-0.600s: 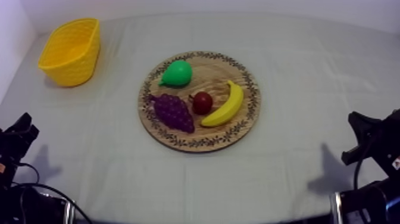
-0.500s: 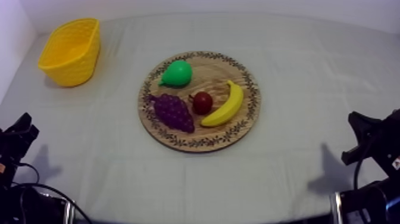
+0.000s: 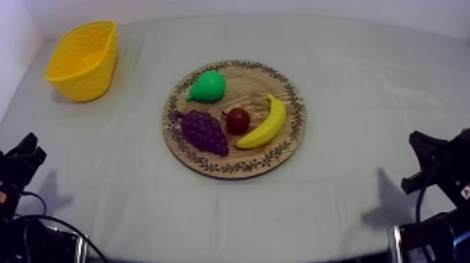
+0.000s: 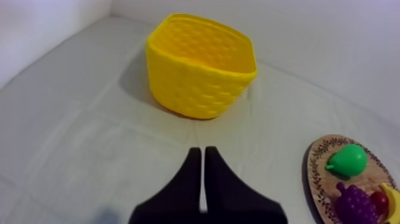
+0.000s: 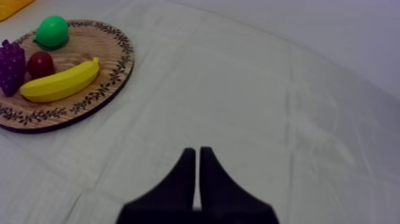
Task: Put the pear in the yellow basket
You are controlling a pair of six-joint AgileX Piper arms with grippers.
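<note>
Still, pear (image 3: 208,85) on wooden board (image 3: 294,105), untouched

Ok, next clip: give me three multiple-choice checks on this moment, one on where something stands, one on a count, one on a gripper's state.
1. Where does the yellow woven basket stand relative to the round wooden board with a patterned rim?
A) on it
B) apart from it, towards my left arm's side
C) apart from it, towards my right arm's side

2. How many toy fruits lie on the board?
A) two
B) three
C) four

3. How do my left gripper's fingers stand?
A) wide open
B) shut on nothing
C) shut on a fruit

Answers:
1 B: in the top view the basket sits at the far left, clear of the board.
2 C: green pear, purple grapes, small red fruit and yellow banana.
3 B: they lie together as a narrow wedge with nothing between them.
</note>
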